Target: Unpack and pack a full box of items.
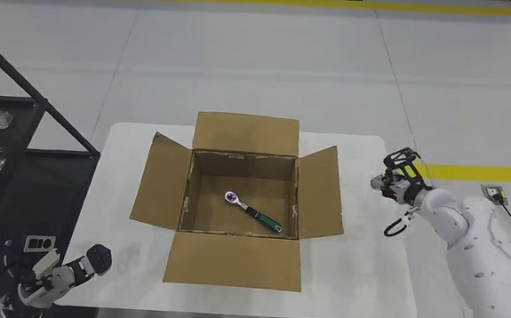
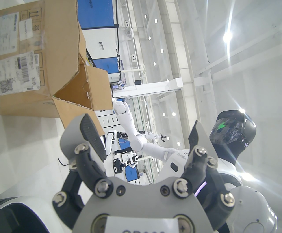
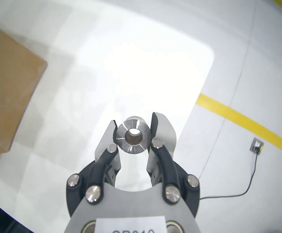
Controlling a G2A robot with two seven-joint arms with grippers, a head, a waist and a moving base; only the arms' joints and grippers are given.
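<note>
- Right wrist view: right gripper (image 3: 133, 121) pinches a smooth socket (image 3: 133, 138) beyond the box (image 1: 247, 133); it could slip.
- Left gripper (image 2: 141, 123), spread wide by the table's corner, is clear of the cardboard.

Bright overhead light, starburst flare off ceiling lamps (image 2: 227, 37), glare on the table (image 3: 132, 77), fisheye edges.

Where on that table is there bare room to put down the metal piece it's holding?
The open box with spread flaps crowds the middle. Bare table lies between its right flap and the table edge, near the right gripper with its metal piece.
</note>
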